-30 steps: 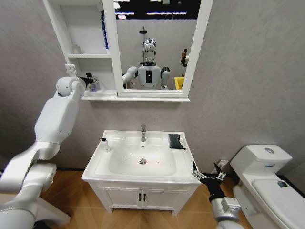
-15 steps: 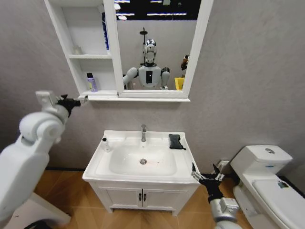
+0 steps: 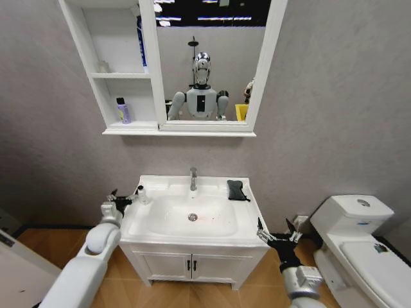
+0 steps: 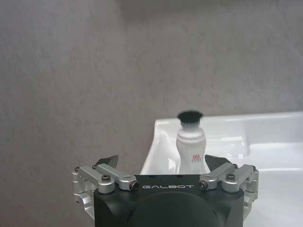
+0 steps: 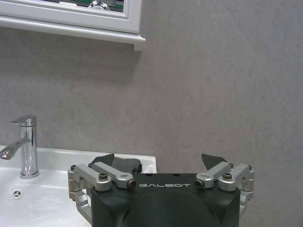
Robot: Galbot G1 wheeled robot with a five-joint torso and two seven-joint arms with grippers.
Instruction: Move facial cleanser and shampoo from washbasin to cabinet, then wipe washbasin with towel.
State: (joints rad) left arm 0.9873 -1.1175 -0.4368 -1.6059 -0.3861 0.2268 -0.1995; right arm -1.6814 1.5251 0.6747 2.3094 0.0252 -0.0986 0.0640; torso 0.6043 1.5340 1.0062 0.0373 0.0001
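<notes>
The left gripper (image 3: 122, 199) is hovering just off the left edge of the washbasin (image 3: 192, 239), its fingers spread wide and holding nothing, pointed at a small white bottle with a black cap (image 3: 140, 194) that is standing upright on the back left corner of the basin top. In the left wrist view that bottle (image 4: 191, 145) is showing between the open fingertips but beyond them, not touched. A purple bottle with a black cap (image 3: 122, 110) is standing upright on the lowest shelf of the cabinet (image 3: 120, 70), beside the mirror (image 3: 204, 61). The towel (image 3: 237, 190) is lying on the back right corner of the basin top, to the right of the chrome faucet (image 3: 192, 178). The right gripper (image 3: 277, 237) is waiting near the front right corner of the washbasin, its fingers wide apart and empty.
</notes>
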